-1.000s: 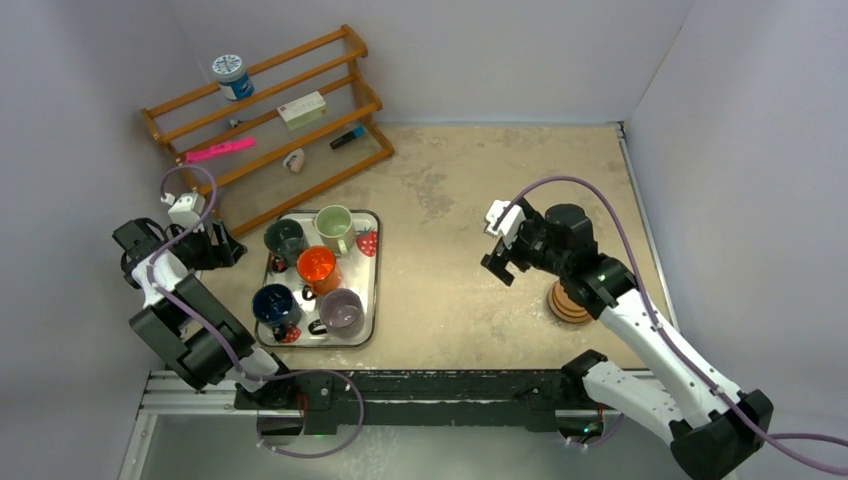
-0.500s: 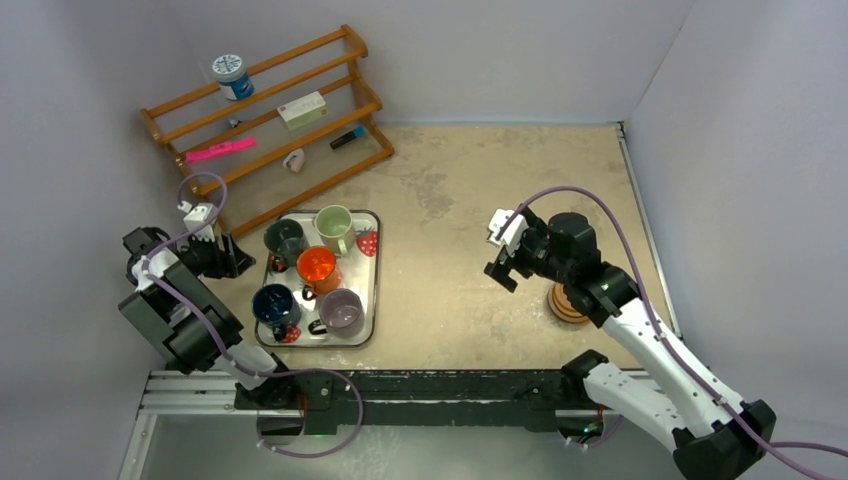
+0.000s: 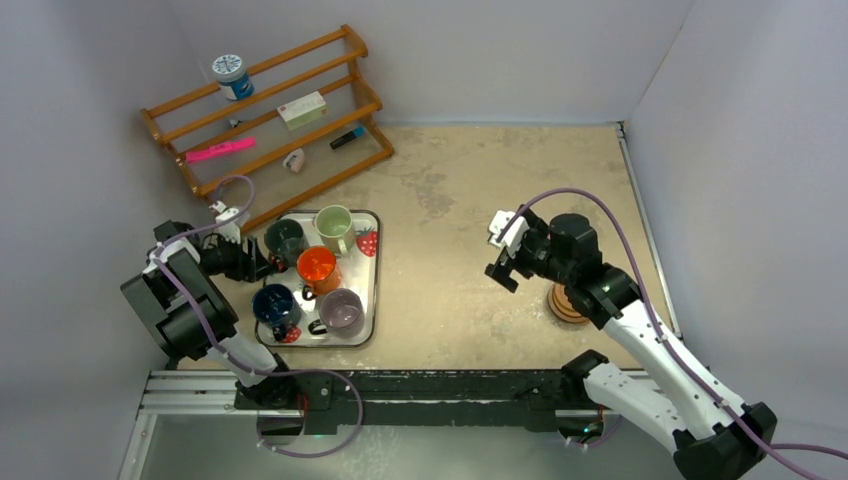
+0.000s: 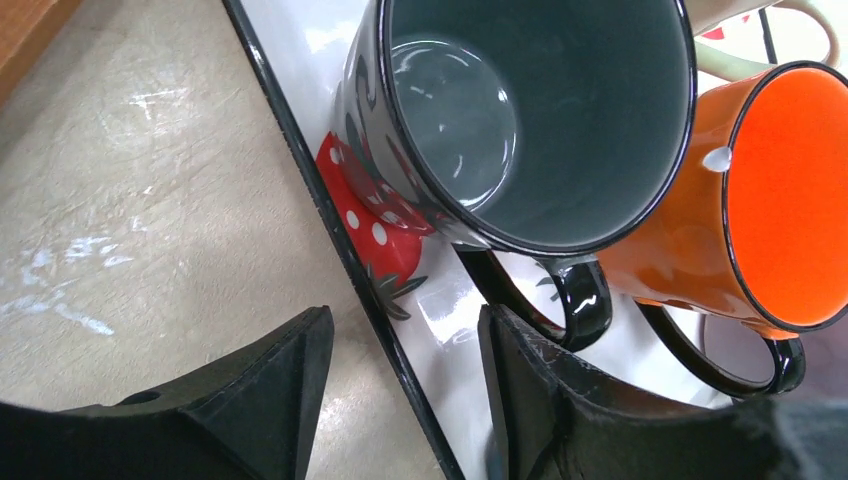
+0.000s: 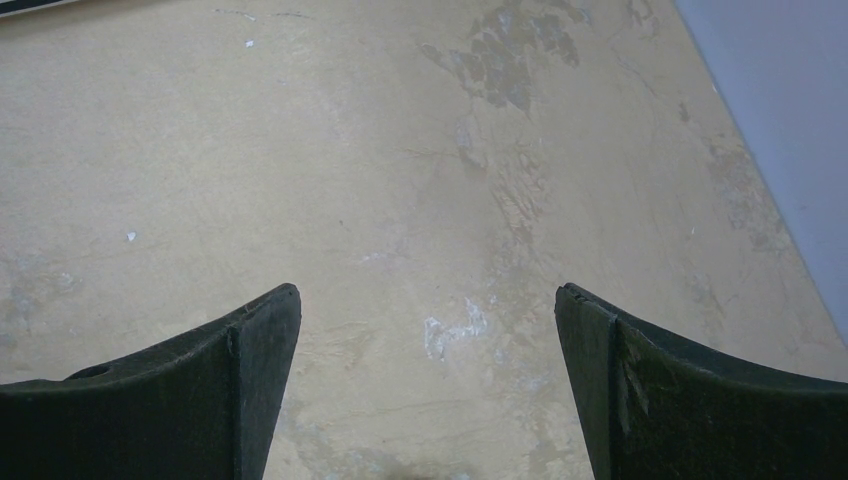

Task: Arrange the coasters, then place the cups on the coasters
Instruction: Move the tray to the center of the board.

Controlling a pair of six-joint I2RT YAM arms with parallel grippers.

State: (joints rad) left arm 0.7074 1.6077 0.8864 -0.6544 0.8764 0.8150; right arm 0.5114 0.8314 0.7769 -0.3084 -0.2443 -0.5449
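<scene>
Five cups stand on the white strawberry-print tray (image 3: 371,290): pale green (image 3: 333,224), dark grey-green (image 3: 285,240), orange (image 3: 318,266), dark blue (image 3: 273,303) and purple-grey (image 3: 342,309). My left gripper (image 3: 256,262) is low at the tray's left edge. In the left wrist view it (image 4: 405,345) is open, its fingers astride the tray's black rim (image 4: 300,150), just short of the dark grey-green cup (image 4: 520,110) and the orange cup (image 4: 780,200). The coasters (image 3: 568,304) lie stacked at the right, partly hidden by my right arm. My right gripper (image 3: 503,262) (image 5: 428,310) hangs wide open over bare table.
A slanted wooden rack (image 3: 270,120) stands at the back left, holding a blue-and-white jar (image 3: 231,76), a white box (image 3: 302,110) and a pink item (image 3: 218,151). Grey walls close in on the left, back and right sides.
My left gripper has swung right from the left wall to the tray's left edge, and its jaws have narrowed. The right gripper has shifted only slightly.
</scene>
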